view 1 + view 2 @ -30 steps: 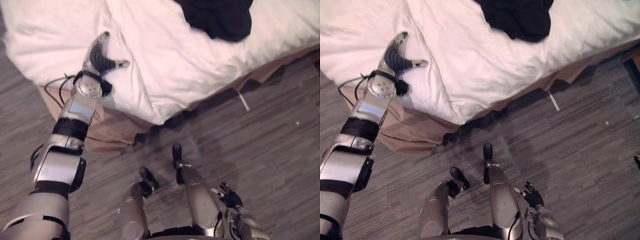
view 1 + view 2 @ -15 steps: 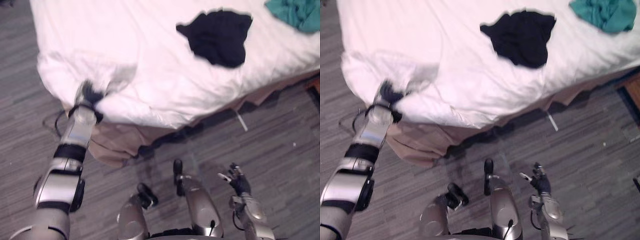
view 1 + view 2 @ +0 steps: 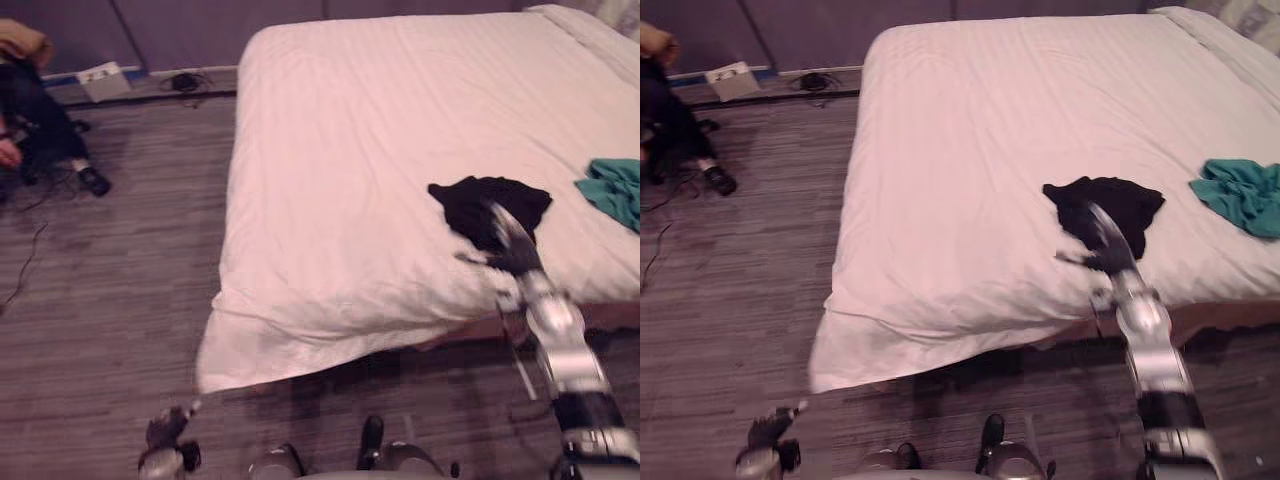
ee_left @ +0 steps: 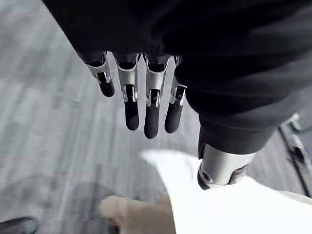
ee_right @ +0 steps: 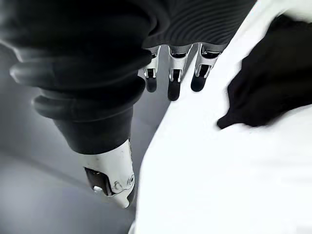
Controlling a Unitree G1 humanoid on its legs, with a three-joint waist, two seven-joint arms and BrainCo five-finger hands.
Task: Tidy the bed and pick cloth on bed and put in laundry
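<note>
A crumpled black cloth lies on the white bed near its front right edge, with a teal cloth further right. My right hand reaches over the bed's front edge, open, its straight fingers just short of the black cloth and holding nothing. My left hand hangs low by the floor, off the bed's front left corner. Its fingers are straight and empty above the hanging sheet corner.
A person sits on the floor at the far left, with cables around. A white box and a dark object lie by the back wall. Grey plank floor runs along the bed's left side.
The camera has tilted up to take in the whole bed. My left hand has come off the sheet corner and dropped low. My right arm has risen to the black cloth.
</note>
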